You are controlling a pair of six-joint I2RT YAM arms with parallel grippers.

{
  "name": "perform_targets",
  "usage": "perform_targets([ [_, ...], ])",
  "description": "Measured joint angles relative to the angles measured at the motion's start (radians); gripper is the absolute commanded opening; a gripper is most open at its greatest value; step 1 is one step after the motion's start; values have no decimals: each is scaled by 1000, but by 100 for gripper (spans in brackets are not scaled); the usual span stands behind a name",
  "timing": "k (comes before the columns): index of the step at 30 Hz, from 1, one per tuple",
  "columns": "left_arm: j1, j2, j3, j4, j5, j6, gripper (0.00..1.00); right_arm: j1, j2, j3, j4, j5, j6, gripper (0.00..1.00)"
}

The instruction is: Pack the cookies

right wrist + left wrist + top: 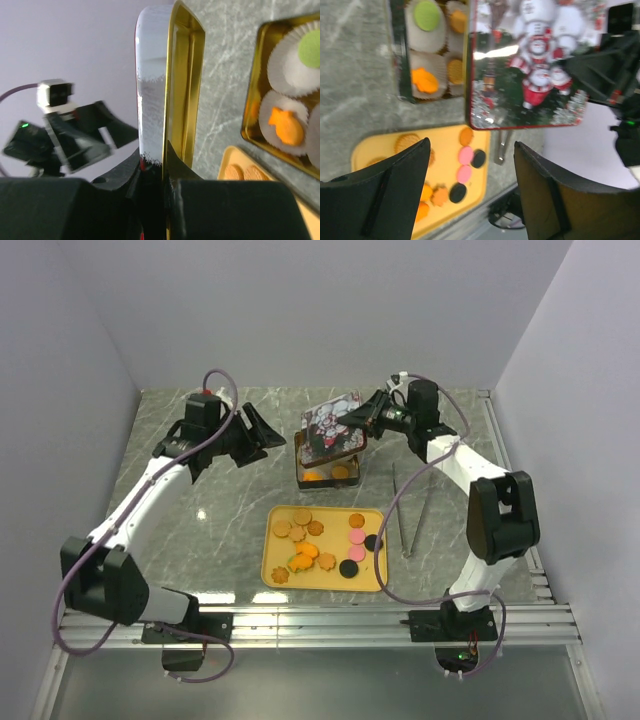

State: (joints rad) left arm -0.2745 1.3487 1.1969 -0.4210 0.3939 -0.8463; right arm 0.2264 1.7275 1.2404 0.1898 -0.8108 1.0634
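Observation:
Several cookies [322, 542] in brown, orange, pink and black lie on a yellow tray [276, 570]; they also show in the left wrist view [465, 155]. A gold tin [301, 478] behind the tray holds white paper cups with an orange cookie [424, 81] and a green one [427, 15]. My right gripper [352, 422] is shut on the edge of the tin lid [331, 428], a lid printed with snowmen, and holds it tilted above the tin; the lid stands edge-on in the right wrist view [165, 80]. My left gripper [268, 433] is open and empty, left of the tin.
Metal tongs [404, 510] lie on the marble table right of the tray. Grey walls close in the back and sides. A metal rail [320, 620] runs along the near edge by the arm bases.

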Motion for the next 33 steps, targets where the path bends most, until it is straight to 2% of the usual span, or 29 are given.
perform_targets([
  [6, 0, 156, 0, 88, -8, 37, 72, 12, 119, 69, 92, -29, 39, 0],
  [13, 0, 325, 6, 164, 16, 70, 73, 42, 204, 84, 109, -34, 48, 0],
  [33, 11, 567, 135, 175, 73, 139, 66, 84, 338, 84, 158, -18, 48, 0],
])
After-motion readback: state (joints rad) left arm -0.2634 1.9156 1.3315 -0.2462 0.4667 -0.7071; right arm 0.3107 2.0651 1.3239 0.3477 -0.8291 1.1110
